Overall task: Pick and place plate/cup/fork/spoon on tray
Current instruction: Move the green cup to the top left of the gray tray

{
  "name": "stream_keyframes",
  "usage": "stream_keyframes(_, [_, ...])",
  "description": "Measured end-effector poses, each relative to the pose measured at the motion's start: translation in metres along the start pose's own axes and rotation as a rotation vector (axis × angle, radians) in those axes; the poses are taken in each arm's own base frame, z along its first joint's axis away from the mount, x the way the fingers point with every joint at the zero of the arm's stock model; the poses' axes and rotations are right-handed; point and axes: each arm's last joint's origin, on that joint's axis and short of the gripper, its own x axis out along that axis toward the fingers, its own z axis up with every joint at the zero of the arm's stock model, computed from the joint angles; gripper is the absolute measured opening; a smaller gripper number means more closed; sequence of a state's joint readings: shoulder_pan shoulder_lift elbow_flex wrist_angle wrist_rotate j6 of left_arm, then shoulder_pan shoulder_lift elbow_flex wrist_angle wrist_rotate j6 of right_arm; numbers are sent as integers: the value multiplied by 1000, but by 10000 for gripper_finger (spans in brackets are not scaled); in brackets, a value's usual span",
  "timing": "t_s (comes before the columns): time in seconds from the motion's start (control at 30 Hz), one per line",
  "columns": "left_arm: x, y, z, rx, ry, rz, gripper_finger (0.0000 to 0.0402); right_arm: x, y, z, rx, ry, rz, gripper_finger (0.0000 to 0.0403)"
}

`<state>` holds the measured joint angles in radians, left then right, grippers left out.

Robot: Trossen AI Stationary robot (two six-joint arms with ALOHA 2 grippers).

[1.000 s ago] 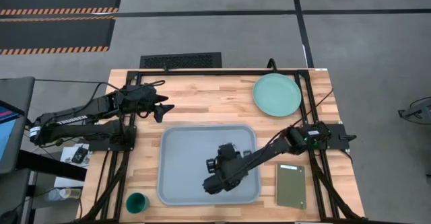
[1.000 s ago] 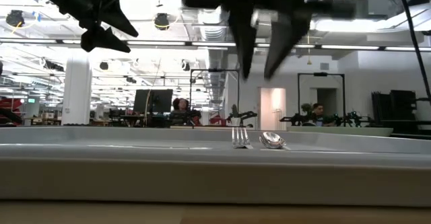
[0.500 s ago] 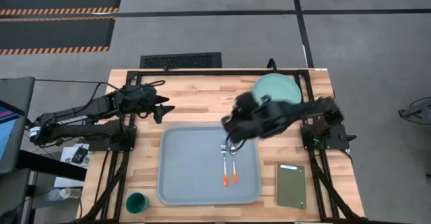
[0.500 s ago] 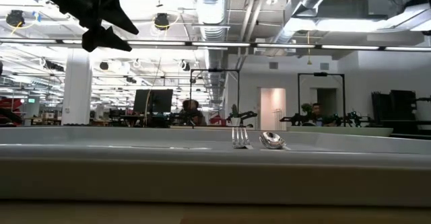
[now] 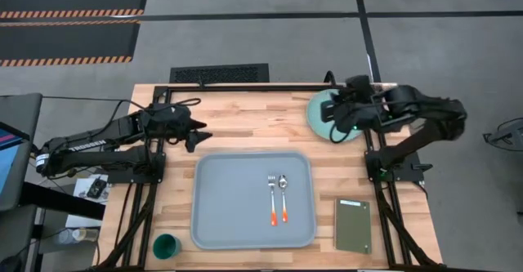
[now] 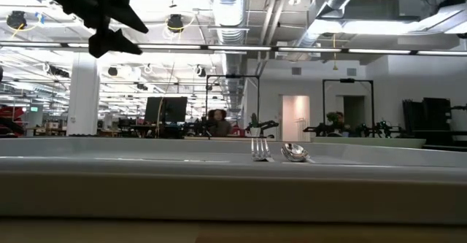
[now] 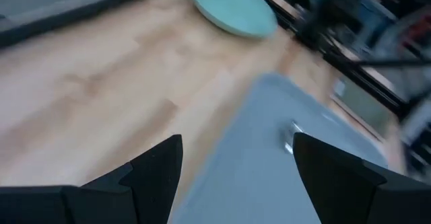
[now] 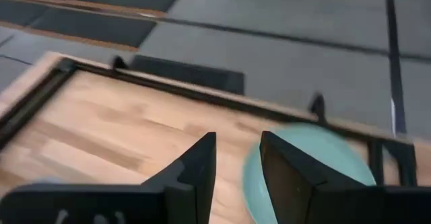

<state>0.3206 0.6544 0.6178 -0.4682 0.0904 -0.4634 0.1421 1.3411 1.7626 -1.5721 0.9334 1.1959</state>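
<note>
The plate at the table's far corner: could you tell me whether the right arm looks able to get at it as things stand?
Probably yes. The right pincer hangs high over the plate, fingers apart and empty, and nothing lies on the plate or between them.

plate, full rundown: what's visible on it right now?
The plate is a round, pale mint-green dish with a raised rim, plain, with a smooth matte surface. It lies flat and right way up on the wooden table, at the far right corner, beyond the tray, not on it. Nothing visible lies in it. The right gripper hangs over its right part and hides that side in the high view; its jaws stand slightly apart and do not touch the plate.
</note>
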Motion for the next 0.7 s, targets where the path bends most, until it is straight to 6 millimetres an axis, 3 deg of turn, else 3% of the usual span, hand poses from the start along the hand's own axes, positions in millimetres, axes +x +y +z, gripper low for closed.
stream_keyframes(0.23, [-6,-12,-26,0,427,-454,270,23,-33,-74,89,175,-60,140])
stream_keyframes(0.43, [-16,-27,-50,-139,717,-480,270,38,-38,-122,163,153,-85,141])
stream_keyframes(0.6, [-25,-47,-65,-211,893,-500,270,45,-35,-148,204,148,-67,137])
stream_keyframes(0.7, [-31,-59,-75,-181,912,-473,270,49,-32,-160,206,151,-42,137])
